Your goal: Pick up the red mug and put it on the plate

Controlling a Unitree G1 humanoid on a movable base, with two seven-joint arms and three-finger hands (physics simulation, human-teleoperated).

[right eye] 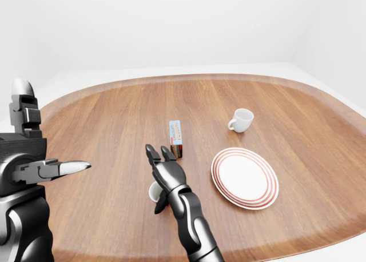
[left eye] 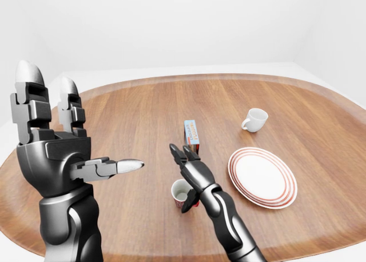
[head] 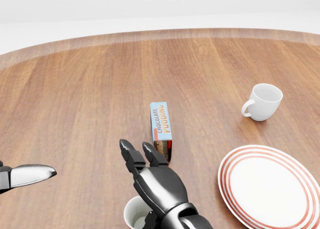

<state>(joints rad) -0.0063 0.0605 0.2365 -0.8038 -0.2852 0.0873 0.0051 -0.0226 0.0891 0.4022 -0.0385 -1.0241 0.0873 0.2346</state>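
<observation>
Right hand [left eye: 189,162] hovered open, fingers straight, over the small red mug with white inside [left eye: 182,192], which stood upright just beneath on the wooden table [left eye: 131,113]. Rigid, light, probably slick-glazed; best pinched across the rim. Left hand [left eye: 54,136] raised, open, empty.

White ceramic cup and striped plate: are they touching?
Apart. The head view shows bare wood between the white ceramic cup and the red-ringed white plate's rim.
</observation>
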